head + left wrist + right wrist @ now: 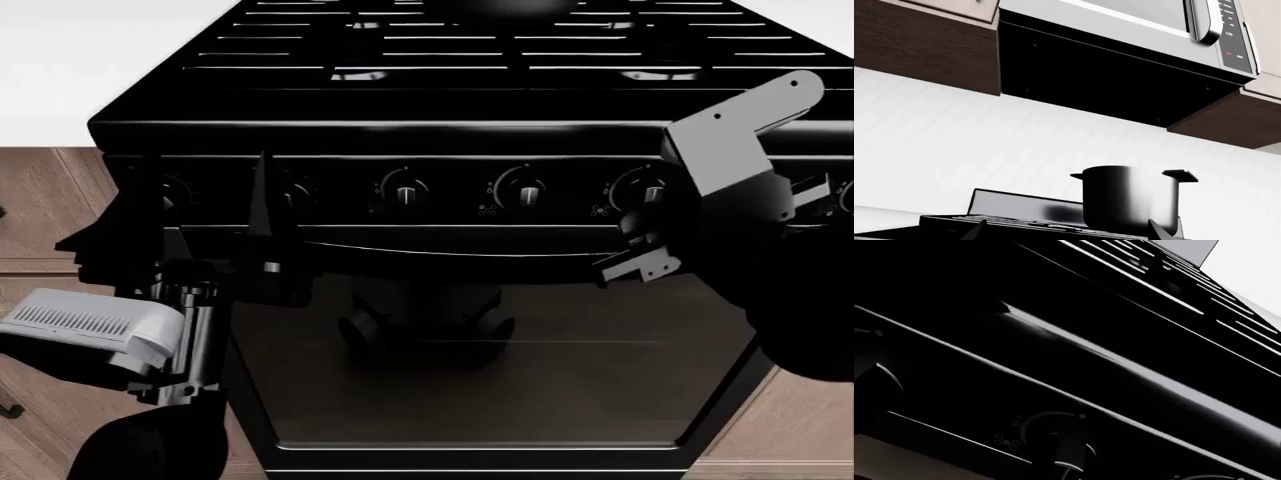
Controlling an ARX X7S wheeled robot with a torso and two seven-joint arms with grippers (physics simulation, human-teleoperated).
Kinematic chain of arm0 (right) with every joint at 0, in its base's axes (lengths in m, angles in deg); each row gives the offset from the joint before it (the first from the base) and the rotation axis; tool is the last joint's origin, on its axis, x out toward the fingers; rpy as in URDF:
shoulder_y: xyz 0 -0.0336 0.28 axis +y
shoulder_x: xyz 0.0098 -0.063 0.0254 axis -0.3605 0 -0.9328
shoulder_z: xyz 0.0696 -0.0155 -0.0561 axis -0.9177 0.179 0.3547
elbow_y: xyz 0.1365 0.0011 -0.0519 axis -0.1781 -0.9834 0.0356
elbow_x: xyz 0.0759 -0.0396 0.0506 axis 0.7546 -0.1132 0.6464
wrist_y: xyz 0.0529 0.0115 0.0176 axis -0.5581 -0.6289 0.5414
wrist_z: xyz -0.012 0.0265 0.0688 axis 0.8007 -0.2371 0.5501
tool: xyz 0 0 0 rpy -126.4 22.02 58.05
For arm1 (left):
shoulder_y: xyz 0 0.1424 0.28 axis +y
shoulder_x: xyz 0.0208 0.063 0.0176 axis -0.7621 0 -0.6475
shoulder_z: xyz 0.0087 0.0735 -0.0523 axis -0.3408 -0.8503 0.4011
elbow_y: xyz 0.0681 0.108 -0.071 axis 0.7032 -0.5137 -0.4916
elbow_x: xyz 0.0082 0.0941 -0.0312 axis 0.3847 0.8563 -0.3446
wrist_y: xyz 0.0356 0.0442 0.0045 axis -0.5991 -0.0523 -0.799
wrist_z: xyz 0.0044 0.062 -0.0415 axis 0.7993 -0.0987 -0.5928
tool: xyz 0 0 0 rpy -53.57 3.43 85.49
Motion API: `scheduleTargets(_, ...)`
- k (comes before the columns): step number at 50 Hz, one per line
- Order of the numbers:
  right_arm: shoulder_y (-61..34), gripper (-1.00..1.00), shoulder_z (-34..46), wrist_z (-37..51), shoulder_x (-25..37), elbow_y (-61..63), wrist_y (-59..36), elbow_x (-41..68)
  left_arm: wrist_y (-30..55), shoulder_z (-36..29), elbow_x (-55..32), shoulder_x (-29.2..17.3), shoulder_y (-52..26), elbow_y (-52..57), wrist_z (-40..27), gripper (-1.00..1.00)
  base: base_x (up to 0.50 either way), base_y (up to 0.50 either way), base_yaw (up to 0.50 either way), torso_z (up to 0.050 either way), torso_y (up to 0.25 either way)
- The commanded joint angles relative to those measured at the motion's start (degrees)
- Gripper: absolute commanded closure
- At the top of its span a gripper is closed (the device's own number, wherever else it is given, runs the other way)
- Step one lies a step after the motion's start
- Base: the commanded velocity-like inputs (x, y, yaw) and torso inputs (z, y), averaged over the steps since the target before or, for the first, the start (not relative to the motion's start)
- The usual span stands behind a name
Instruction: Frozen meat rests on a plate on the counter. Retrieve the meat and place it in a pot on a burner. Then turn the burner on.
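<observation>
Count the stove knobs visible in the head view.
3 knobs show clearly on the stove's front panel: one left of centre, one at centre, one right of centre beside the right arm. More probably sit at both ends, hidden by the arms.

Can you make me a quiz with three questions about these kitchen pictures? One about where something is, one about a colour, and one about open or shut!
1. Where does the pot stand?
A. on the floor
B. on the stove grates
C. in a cupboard

2. What colour is the pot?
A. red
B. white
C. black

3. How is the oven door?
A. shut
B. wide open
C. missing

Answers: B, its base sits on the grates; C, its glossy side is black; A, the door lies flush below the knobs.
</observation>
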Motion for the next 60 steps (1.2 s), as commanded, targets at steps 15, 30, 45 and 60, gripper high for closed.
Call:
scheduleTargets(15, 1.9, 1.00, 2.6, -6.5, -3.7, -1.7, -4.6, 0.1, -0.2, -0.4, 0.1, -0.2, -0.4, -0.7, -0.3, -1.00, 0.00, 0.00, 0.01, -0.001, 0.000)
scheduleTargets(30, 0.6, 1.00, 3.9, -7.5, -5.3, -1.8, -8.8, -2.3, -0.3, -0.6, 0.1, -0.4, -0.6, -0.8, -0.5, -1.00, 0.01, 0.00, 0.01, -0.002, 0.000)
scheduleTargets(45, -0.6, 1.00, 4.9, -8.3, -6.7, -2.2, -12.4, -4.4, -0.6, -0.9, 0.2, -0.3, -0.7, -1.3, -0.6, -1.00, 0.01, 0.00, 0.01, -0.001, 0.000)
scheduleTargets(60, -1.7, 1.00, 5.7, -9.3, -7.9, -2.2, -15.6, -5.9, -0.8, -1.2, 0.4, -0.4, -0.8, -1.8, -0.7, -1.00, 0.01, 0.00, 0.01, -0.002, 0.000)
